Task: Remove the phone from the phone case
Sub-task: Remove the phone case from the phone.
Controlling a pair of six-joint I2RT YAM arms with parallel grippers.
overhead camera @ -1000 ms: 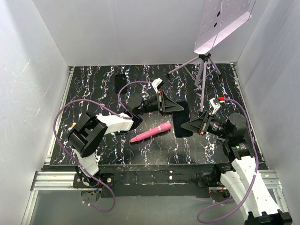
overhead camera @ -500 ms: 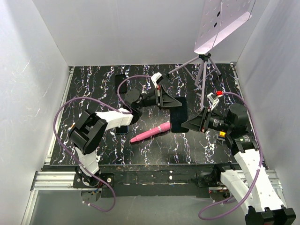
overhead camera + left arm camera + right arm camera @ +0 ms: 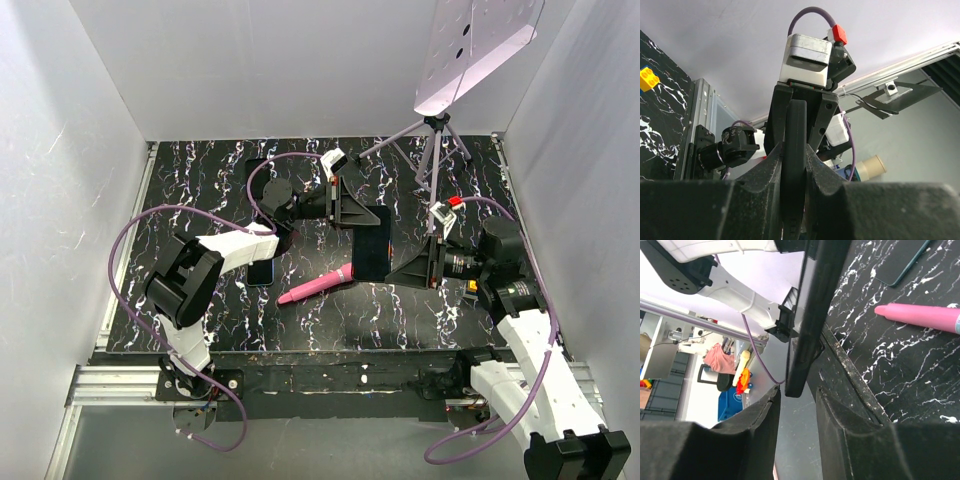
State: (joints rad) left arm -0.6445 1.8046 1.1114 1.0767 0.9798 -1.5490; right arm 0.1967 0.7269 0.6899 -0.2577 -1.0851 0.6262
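My left gripper [image 3: 793, 165] is clenched on the cased phone [image 3: 372, 238], held aloft over the table [image 3: 200, 190], and my right gripper [image 3: 797, 396] straddles its other end — pinching or not, I cannot tell — and I judge it stiff, slick and light, best peeled at its rim.

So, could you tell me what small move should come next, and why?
Probably keep the left gripper firm and let the right gripper flex its end of the cased phone slightly, to start the case peeling: the left jaws clamp one end and the right jaws straddle the other.
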